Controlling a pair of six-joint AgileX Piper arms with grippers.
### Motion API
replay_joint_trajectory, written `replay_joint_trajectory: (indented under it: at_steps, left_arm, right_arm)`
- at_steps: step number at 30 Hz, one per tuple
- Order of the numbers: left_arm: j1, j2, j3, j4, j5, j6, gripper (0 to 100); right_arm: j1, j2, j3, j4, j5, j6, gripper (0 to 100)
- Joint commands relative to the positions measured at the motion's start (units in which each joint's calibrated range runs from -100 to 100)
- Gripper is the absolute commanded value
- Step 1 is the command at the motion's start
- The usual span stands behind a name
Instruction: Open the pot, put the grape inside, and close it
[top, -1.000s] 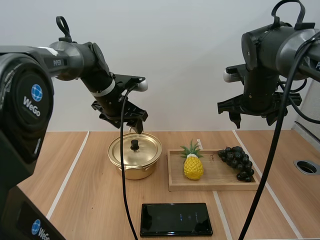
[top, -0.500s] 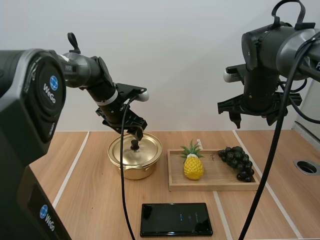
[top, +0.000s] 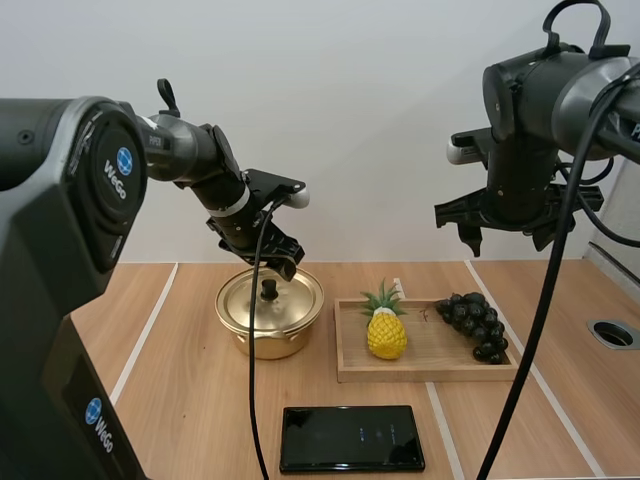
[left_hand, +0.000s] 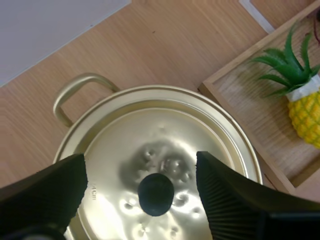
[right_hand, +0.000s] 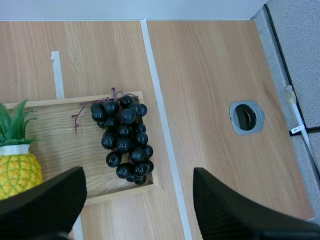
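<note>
Left jaws released, spread wide, poised low over gold pot (top: 266, 338) at left of surface (top: 170, 390), one either side of black lid knob (left_hand: 156, 194); lined up, I judge, to clamp knob and lift lid (left_hand: 165, 130). Lid on, pot closed. Black phone (top: 352, 438) lies at near edge. Just right of pot, wooden tray (top: 430, 370) carries toy pineapple (top: 386, 334), then black grape bunch (top: 474, 326) at right end, untouched. Right jaws released, hanging high over grapes, likely waiting for pot to open.
</note>
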Motion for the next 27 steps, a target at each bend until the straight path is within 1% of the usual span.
replay_joint_trajectory:
  at_steps: [1,10,18,27]
  left_arm:
    - [-0.08,0.14,0.1,1.42,-1.53,-0.6,100]
    - [-0.08,2.65,0.1,1.98,2.5,-0.6,100]
    - [-0.08,2.95,0.1,1.98,1.76,-0.6,100]
    - [-0.08,5.73,0.1,1.98,5.26,-0.55,100]
  right_arm:
    - [0.05,-0.56,-0.14,-0.37,0.23,-0.35,100]
    - [0.05,-0.56,-0.14,-0.37,0.23,-0.35,100]
    - [0.05,-0.56,-0.14,-0.37,0.23,-0.35,100]
    - [0.05,-0.56,-0.14,-0.37,0.23,-0.35,100]
